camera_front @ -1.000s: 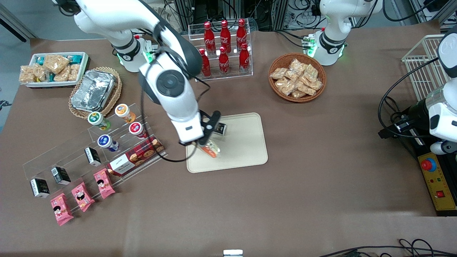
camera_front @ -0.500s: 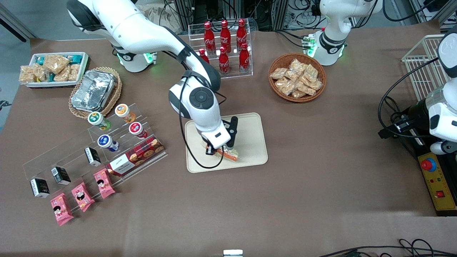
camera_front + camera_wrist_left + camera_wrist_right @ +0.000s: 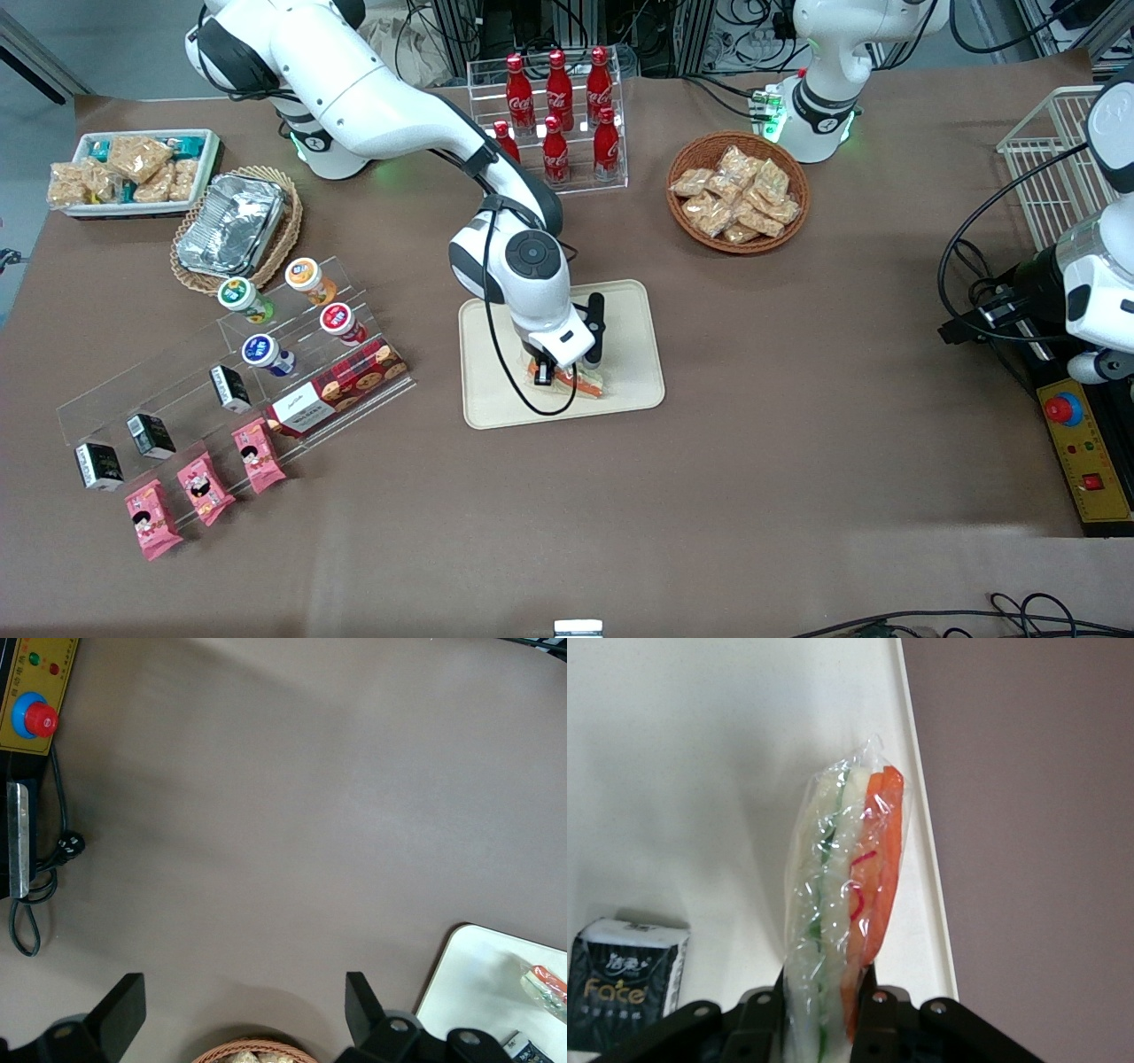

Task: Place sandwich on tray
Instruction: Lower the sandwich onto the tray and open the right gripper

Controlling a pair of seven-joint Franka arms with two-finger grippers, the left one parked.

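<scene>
The sandwich (image 3: 576, 379), a plastic-wrapped wedge with orange and green filling, is held over the cream-beige tray (image 3: 631, 308), in the part of the tray nearest the front camera. My right gripper (image 3: 560, 370) is shut on the sandwich. In the right wrist view the sandwich (image 3: 843, 895) stands on edge between the black fingers (image 3: 873, 1010), just inside the tray's raised rim (image 3: 930, 895). It also shows small in the left wrist view (image 3: 547, 981), on the tray (image 3: 469, 983).
A small black packet (image 3: 625, 979) lies on the tray beside the sandwich. A clear rack of red bottles (image 3: 556, 115) and a wicker basket of snack packets (image 3: 737, 193) stand farther from the camera. A clear stepped shelf of cups and packets (image 3: 266, 354) lies toward the working arm's end.
My right gripper has carried the sandwich across the tray toward the parked arm's end and lower, nearer the tray's surface. The arm has stretched out over the tray.
</scene>
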